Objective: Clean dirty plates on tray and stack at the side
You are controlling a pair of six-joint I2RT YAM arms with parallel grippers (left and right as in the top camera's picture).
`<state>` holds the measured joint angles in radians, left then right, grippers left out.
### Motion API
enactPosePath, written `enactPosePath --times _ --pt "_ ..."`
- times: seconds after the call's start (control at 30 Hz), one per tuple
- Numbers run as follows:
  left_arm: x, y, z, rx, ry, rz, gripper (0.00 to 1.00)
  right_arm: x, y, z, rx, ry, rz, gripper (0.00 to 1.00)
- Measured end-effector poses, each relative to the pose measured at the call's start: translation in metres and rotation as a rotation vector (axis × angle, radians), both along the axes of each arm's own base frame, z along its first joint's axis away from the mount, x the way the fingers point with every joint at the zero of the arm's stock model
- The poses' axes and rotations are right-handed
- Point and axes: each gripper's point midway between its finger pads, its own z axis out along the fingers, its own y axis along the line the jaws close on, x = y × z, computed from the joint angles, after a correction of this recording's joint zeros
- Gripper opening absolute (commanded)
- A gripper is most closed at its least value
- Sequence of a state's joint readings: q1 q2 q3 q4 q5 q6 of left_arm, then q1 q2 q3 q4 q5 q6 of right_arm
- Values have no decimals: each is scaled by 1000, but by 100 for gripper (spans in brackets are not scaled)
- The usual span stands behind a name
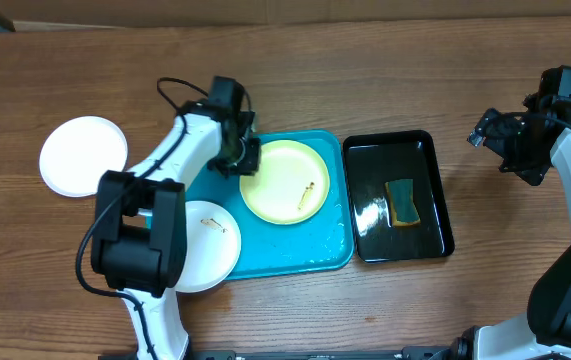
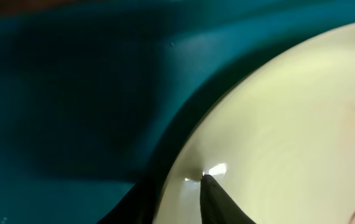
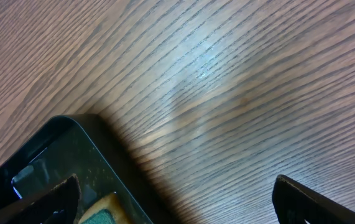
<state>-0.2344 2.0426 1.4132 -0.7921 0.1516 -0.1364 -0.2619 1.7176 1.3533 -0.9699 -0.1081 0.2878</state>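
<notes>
On the turquoise tray (image 1: pixel 310 250), your yellow-green plate (image 1: pixel 285 182) lies flat toward the far side, with a small brown streak on its face. Your left hand (image 1: pixel 242 158) grasps its left rim, one finger (image 2: pixel 217 199) on the upper face and the other beneath the edge. A white plate (image 1: pixel 210 240) overhangs the tray's near-left corner, partly under the left arm. A second white plate (image 1: pixel 83 155) sits alone on the worktop (image 1: pixel 365 70), well to the left. Just right of the tray, a black tray (image 1: pixel 435 185) holds a sponge (image 1: pixel 401 202). Your right hand (image 1: pixel 500 135) hovers released over wood further right, with open room around it.
</notes>
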Motion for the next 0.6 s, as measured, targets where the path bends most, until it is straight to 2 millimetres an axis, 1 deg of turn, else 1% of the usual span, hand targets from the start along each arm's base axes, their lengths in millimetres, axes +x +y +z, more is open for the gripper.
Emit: enactPosePath --times 0.1,0.2,0.27,0.43,0.6 --pt "-8 -3 -3 24 24 15 18 0 0 0 0 0 0 100" --pt "-16 -1 -4 43 62 43 12 0 0 0 -1 0 0 100" --pt "-23 2 -5 54 91 58 5 0 0 0 0 0 0 100" --pt "-33 4 -4 62 137 103 4 0 0 0 0 0 0 100" --pt "-38 7 -4 72 169 193 4 0 0 0 0 0 0 100"
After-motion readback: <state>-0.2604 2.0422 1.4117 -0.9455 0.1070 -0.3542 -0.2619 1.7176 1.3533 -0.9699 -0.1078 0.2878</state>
